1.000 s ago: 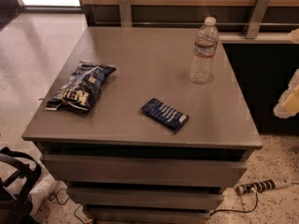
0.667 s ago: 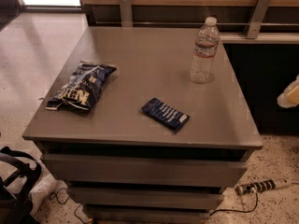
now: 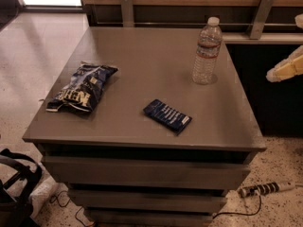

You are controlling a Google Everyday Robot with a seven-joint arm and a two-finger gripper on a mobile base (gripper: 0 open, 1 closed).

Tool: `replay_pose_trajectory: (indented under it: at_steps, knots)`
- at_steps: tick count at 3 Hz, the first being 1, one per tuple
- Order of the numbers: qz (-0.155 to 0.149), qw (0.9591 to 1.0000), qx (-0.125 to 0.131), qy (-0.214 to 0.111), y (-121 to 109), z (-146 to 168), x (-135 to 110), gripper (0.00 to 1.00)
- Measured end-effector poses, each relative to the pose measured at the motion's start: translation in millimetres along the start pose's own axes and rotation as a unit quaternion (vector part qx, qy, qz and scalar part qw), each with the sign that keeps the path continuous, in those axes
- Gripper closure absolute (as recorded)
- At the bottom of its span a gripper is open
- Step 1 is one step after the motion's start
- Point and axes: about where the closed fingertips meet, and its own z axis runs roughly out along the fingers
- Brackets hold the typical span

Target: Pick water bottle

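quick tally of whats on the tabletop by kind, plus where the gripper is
water bottle: 1
blue chip bag: 1
small blue packet: 1
total: 3 on the table
The gripper is at the right edge of the view, beyond the table's right side, apart from the water bottle.

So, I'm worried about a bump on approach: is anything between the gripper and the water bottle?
Nothing visible does. The gripper is at the right edge of view, past the table. The water bottle stands near its back right corner, with only bare surface between. The chip bag and blue packet lie farther left.
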Motion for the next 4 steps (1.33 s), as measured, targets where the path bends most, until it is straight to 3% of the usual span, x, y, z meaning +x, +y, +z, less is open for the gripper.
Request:
replay_pose_trajectory:
  at_steps: [1,2,4]
  knots:
    - [0.000,1.0000,-0.001,0.000,0,1,0,0.00]
    - [0.005,0.9993,-0.028,-0.022,-5,35,-5,0.00]
    - [0.033,0.9929,-0.072,-0.089,-14,103,-17,0.00]
